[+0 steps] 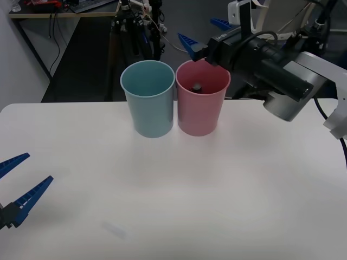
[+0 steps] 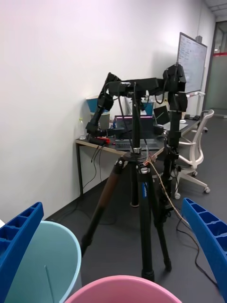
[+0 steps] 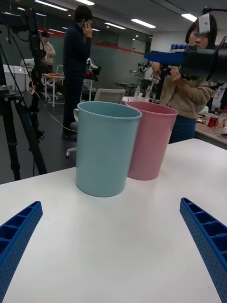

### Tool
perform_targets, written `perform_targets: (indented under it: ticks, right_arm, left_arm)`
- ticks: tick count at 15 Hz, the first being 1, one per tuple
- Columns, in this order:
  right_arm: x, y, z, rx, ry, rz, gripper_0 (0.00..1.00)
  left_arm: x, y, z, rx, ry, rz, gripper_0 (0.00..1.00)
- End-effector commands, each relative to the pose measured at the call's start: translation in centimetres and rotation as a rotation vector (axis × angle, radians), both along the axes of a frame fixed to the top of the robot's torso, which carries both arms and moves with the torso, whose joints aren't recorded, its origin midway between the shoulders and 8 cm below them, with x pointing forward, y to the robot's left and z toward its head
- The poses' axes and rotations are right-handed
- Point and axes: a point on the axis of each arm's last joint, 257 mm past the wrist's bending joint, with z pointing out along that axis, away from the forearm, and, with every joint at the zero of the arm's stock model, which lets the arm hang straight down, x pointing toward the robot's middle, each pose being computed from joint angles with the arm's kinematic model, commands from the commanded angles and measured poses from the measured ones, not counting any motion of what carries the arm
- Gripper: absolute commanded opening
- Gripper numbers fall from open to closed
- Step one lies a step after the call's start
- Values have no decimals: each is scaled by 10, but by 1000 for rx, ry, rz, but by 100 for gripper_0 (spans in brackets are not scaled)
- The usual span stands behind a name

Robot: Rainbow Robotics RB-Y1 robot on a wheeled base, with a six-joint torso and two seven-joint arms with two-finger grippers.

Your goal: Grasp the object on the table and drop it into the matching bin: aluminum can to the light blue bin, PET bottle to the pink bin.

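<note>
While the right tool (image 1: 201,37) hangs spread wide above the pink bin (image 1: 201,103), the PET bottle (image 1: 197,86) lies inside. Light blue bin (image 1: 148,100) touching alongside. Left tool (image 1: 17,180) wide, high over counter (image 1: 244,179).

PET bottle (image 1: 197,86) inside pink bin (image 1: 200,111), dark cap showing. Light blue bin (image 1: 148,103) touching at its 9 o'clock, both upright on table (image 1: 217,189).

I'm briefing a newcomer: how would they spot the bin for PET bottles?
On the white table, two tall tapered bins stand side by side near the far edge. It is the pink bin, on the robot's right of the light blue bin, with a dark cap visible inside.
</note>
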Motion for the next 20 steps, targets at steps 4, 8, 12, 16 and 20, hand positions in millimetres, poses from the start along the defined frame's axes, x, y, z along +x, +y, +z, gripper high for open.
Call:
perform_targets:
  ticks: [4,8,12,16,20]
  right_arm:
    - [-46,-26,7,4,-8,14,100]
    - [-84,-49,1,-12,-15,26,100]
    - [-112,-74,-13,20,27,21,100]
    - [-136,-101,-34,76,75,38,100]
    - [-164,-126,-65,68,126,67,100]
  left_arm:
    - [0,0,0,0,0,0,100]
    - [0,0,0,0,0,0,100]
    - [0,0,0,0,0,0,100]
    - [0,0,0,0,0,0,100]
    - [0,0,0,0,0,0,100]
